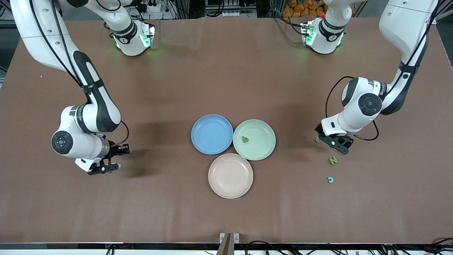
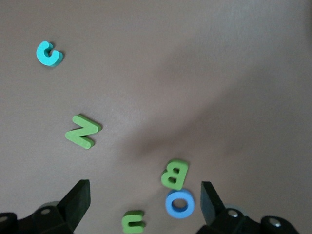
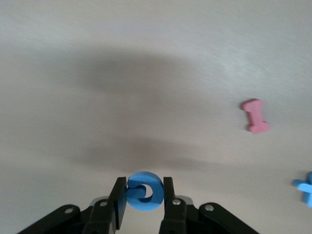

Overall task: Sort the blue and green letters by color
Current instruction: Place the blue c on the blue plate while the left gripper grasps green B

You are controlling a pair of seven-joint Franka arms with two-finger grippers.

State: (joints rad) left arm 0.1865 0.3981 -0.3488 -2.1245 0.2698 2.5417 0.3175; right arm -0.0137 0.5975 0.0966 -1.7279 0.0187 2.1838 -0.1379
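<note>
1. Three plates sit together mid-table: a blue plate [image 1: 212, 134], a green plate [image 1: 254, 139] beside it toward the left arm's end, and a beige plate [image 1: 230, 175] nearer the front camera. Their colors likely mark where each letter belongs.
2. One small green letter [image 1: 245, 139] already lies in the green plate.
3. The right tool [image 3: 142, 195] hangs above bare table toward the right arm's end, clenched on a round blue letter [image 3: 144, 191]. It is probably meant for the blue plate.
4. In the right wrist view, a pink bone-shaped piece [image 3: 256, 116] and a blue plus sign [image 3: 305, 187] lie loose on the table.
5. The left tool [image 2: 145, 199] hovers low over a cluster of letters toward the left arm's end, its fingers spread and empty, seemingly lining up a pick.
6. Between those fingers lie a green B [image 2: 174, 173], touching a blue ring [image 2: 180, 204], and a green u [image 2: 133, 221].
7. A green N [image 1: 333, 160] and a teal C [image 1: 330, 180] lie nearer the front camera, apart.
</note>
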